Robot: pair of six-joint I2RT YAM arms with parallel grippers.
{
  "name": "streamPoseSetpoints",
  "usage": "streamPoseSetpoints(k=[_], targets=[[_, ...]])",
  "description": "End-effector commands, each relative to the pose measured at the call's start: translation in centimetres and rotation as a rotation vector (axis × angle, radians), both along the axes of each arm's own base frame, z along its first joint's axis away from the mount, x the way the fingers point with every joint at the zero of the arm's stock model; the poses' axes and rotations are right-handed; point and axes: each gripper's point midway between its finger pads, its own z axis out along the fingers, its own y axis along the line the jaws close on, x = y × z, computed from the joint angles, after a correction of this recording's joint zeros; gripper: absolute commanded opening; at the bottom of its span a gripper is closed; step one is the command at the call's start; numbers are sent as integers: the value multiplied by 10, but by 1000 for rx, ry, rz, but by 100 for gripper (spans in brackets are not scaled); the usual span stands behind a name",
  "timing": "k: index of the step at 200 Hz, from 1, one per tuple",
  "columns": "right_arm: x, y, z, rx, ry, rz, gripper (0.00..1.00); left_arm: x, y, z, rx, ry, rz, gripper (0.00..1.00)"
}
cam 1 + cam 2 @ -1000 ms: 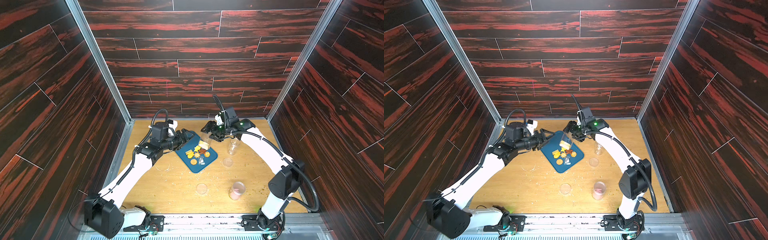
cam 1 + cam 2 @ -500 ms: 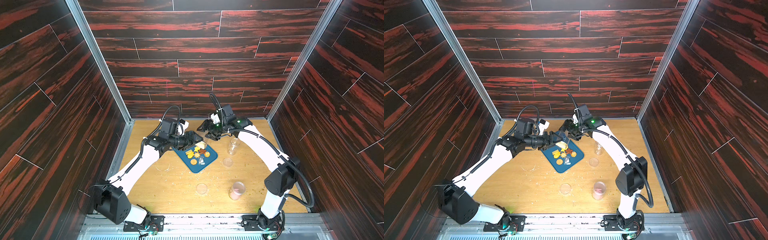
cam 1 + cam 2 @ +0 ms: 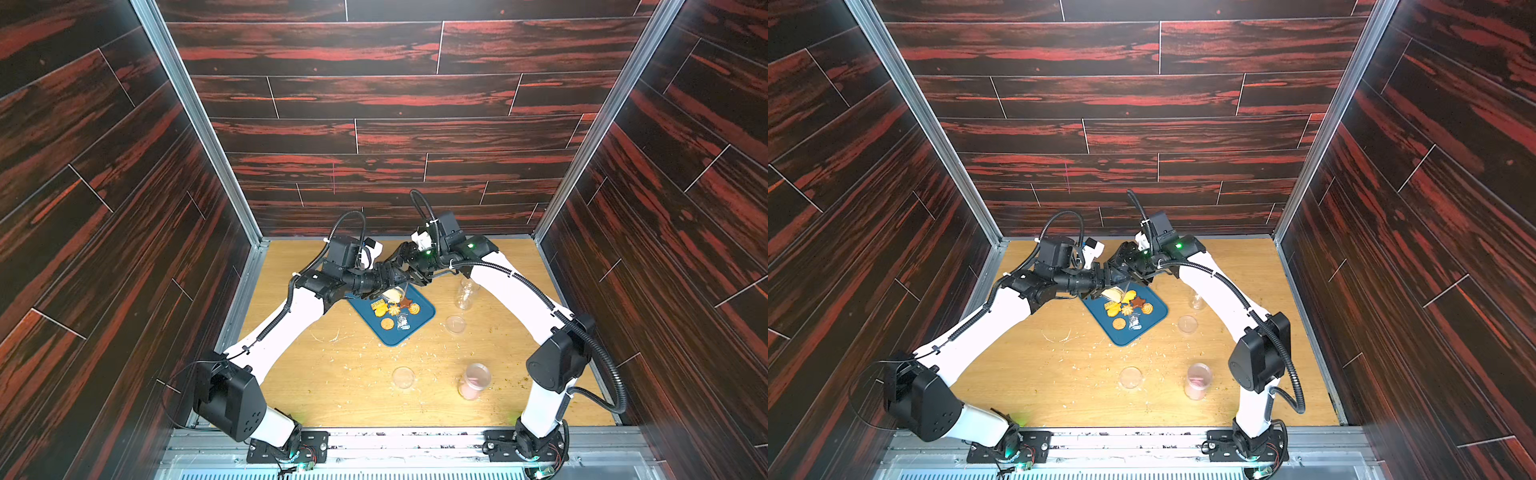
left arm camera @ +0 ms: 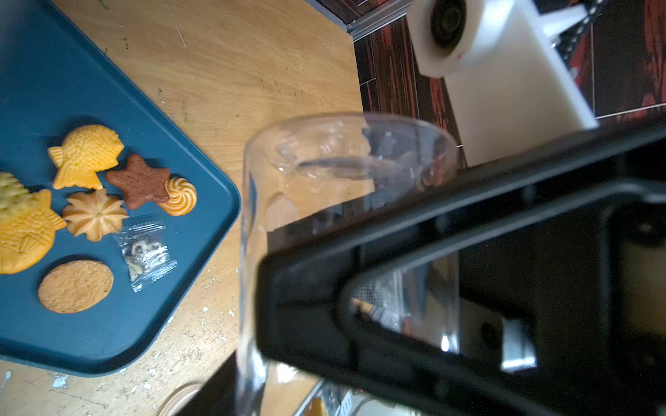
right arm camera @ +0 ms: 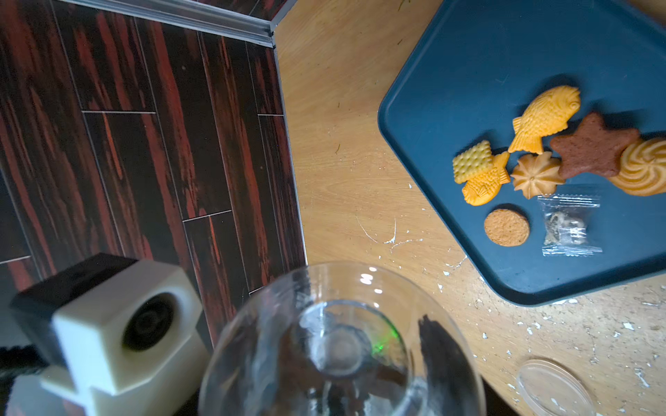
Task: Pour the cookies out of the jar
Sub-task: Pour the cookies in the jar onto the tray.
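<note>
Dark red-streaked panels wall a wooden table (image 3: 332, 386) strewn with crumbs. Both arms meet above the far corner of a blue tray (image 3: 395, 337). The right gripper (image 3: 409, 268) holds a clear jar (image 4: 346, 173) with a pale cookie still in it. The left gripper (image 3: 388, 279) lays a black finger (image 4: 360, 288) across the jar's wall, though whether it clamps cannot be told. Other cookies (image 4: 93, 212) lie clustered on the tray beside a small clear packet (image 4: 146, 252).

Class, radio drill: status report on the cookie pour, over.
Left tool and right tool both on jar. Jar still has a pale cookie in it; cookies on tray. Packet lies among them.
</note>
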Motion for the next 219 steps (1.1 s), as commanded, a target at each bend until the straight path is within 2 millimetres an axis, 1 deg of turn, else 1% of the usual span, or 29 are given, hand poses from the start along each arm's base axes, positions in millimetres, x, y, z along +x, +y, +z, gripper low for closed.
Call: streamPoseSetpoints(k=[1,15,33,65,79,82,99,116,129,145,166,177,184,191,210,219], targets=[[-3,13,-5,26,28,32,70,-2,-3,1,-6,-12,-10,67],[-3,12,-4,24,18,38,71,-2,-3,1,1,-12,-9,65],[-3,9,-3,9,0,40,76,3,-2,-2,13,-16,7,63],[4,-3,-2,-29,-27,21,82,7,-3,-6,16,-9,15,63],[10,-15,3,-36,-47,-1,83,9,-3,-8,19,-8,23,63],[15,-22,4,-55,-66,-27,83,9,-3,-10,22,-5,25,63],[26,-44,12,-88,-111,-72,84,13,1,-14,46,-11,50,63],[27,-63,18,-133,-149,-94,84,21,8,-20,96,-28,99,63],[21,-75,17,-173,-168,-92,84,31,13,-26,119,-34,149,63],[6,-85,6,-198,-169,-74,84,43,13,-30,102,-15,188,64],[-15,-90,-11,-144,-130,-57,83,56,15,-32,76,0,248,64],[-23,-91,-16,-90,-117,-49,82,63,14,-26,28,-25,278,64],[-26,-90,-11,-32,-128,-39,82,66,12,-22,-7,-36,286,64],[-27,-93,-8,5,-135,-51,82,66,8,-18,-38,-42,275,64],[-18,-104,15,112,-196,-78,82,64,-1,-8,-60,-90,217,64],[-12,-106,28,143,-228,-71,84,58,-3,-9,-22,-131,179,64]])
